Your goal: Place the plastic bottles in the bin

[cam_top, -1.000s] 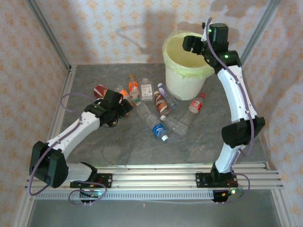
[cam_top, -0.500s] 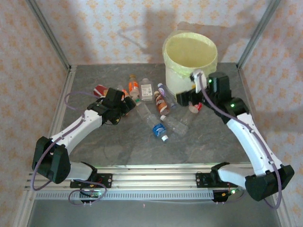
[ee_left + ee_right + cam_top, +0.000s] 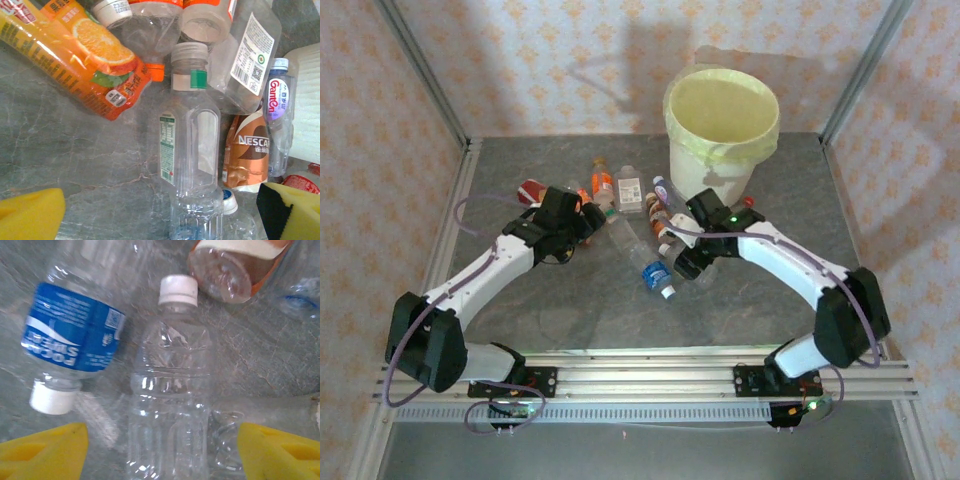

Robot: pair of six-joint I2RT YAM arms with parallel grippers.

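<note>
Right wrist: clear bottle (image 3: 167, 405) lies flat, cap (image 3: 178, 290) away.

The left end effector (image 3: 582, 222) is held open left of centre; the right end effector (image 3: 683, 262) is spread open at centre.

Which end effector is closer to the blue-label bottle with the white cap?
Right. The right end effector is just beside the blue-label bottle, open over the neighbouring clear bottle; the left end effector sits farther off, to its left.
</note>
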